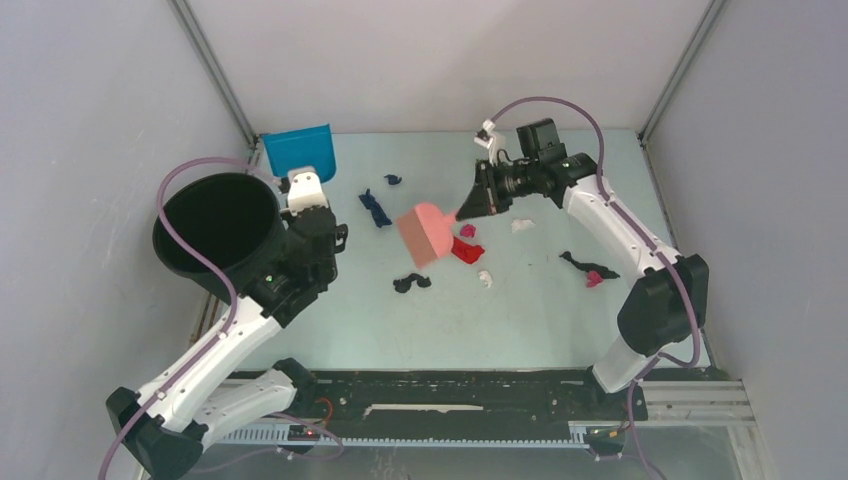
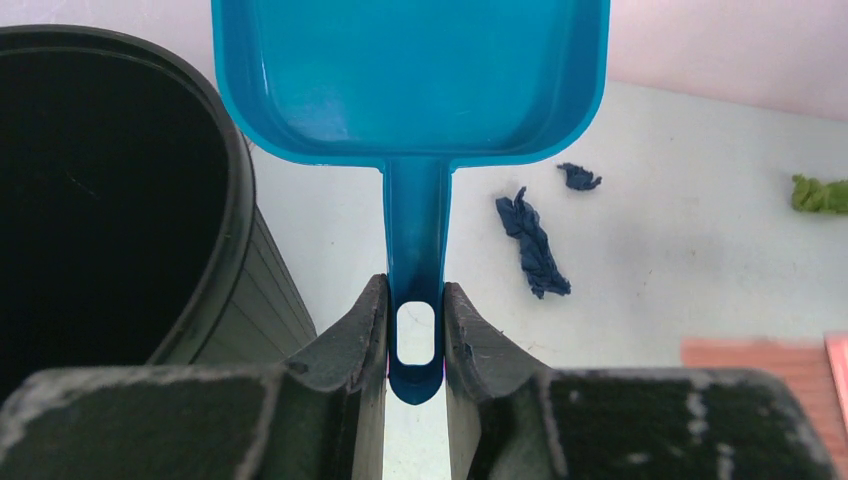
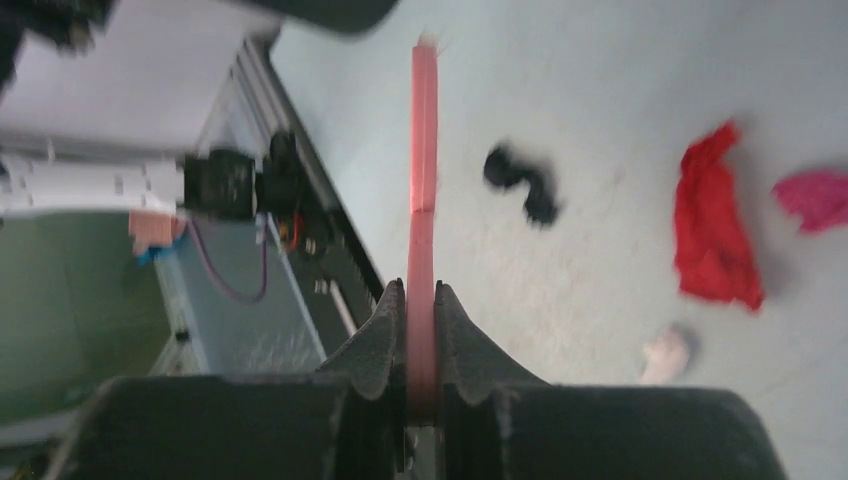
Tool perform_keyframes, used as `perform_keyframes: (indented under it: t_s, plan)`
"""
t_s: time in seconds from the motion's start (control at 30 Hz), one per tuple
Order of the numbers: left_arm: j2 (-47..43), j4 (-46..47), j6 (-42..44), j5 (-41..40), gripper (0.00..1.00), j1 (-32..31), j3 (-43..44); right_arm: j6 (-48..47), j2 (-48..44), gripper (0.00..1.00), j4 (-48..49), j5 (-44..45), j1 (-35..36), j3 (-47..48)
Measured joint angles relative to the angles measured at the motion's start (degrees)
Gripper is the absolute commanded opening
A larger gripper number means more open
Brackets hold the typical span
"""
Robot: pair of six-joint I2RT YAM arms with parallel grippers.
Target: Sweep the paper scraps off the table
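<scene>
Paper scraps (image 1: 411, 283) lie scattered over the middle of the table (image 1: 400, 335), none of them yet gathered. A dark blue strip (image 1: 375, 208) and a smaller blue bit (image 1: 393, 180) sit toward the back left. A red piece (image 1: 466, 250) and a magenta piece (image 1: 467, 231) are at the centre, with a white bit (image 1: 485, 278) just beside the red one. A black-and-magenta pair (image 1: 590, 271) lies well apart to the right, and a green scrap (image 2: 820, 193) shows only in the left wrist view. Right gripper (image 3: 420, 300), jaws closed tight on the thin handle of the pink brush (image 1: 425, 233), holds the brush head over the centre, just beside the red and magenta pieces; whether the bristles touch the table cannot be told. Left gripper (image 2: 415, 300), jaws clamped on either side of the handle of the blue dustpan (image 2: 410, 75), holds the pan near the back left corner, beside the black bin (image 1: 218, 230) and well apart from the brush. The pan's tray is bare. Judged from this layout, both tools are in hand but the sweeping proper is at its start: every visible scrap remains to be brushed into the pan and tipped away.
</scene>
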Motion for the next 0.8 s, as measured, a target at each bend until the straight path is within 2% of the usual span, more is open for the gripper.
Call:
perform_keyframes:
  t_s: [0.17,0.23,0.3,0.43,0.63,0.8]
  plan:
    - [-1.60,1.22,0.07,-0.83,0.00,0.17,0.00,18.75,2.84,0.00,25.40,4.55,-0.50,-3.15]
    - [-1.33,1.29,0.11,-0.83,0.00,0.17,0.00,20.35,6.23,0.00,30.03,7.52,-0.28,-1.36]
    - [-0.92,1.31,0.20,-0.83,0.00,0.17,0.00,17.99,11.52,0.00,30.84,12.81,0.46,4.42]
    - [-0.39,1.33,0.57,-0.96,0.00,0.17,-0.11,5.51,17.57,0.00,31.06,24.79,4.17,13.35]
    - [-0.37,1.38,0.57,-1.97,0.00,0.17,-0.87,-26.91,18.49,0.00,38.47,39.10,11.47,14.51]
    - [-0.63,1.33,0.50,-4.11,0.00,0.28,-0.90,-53.13,24.81,0.00,49.20,44.00,14.78,14.58]
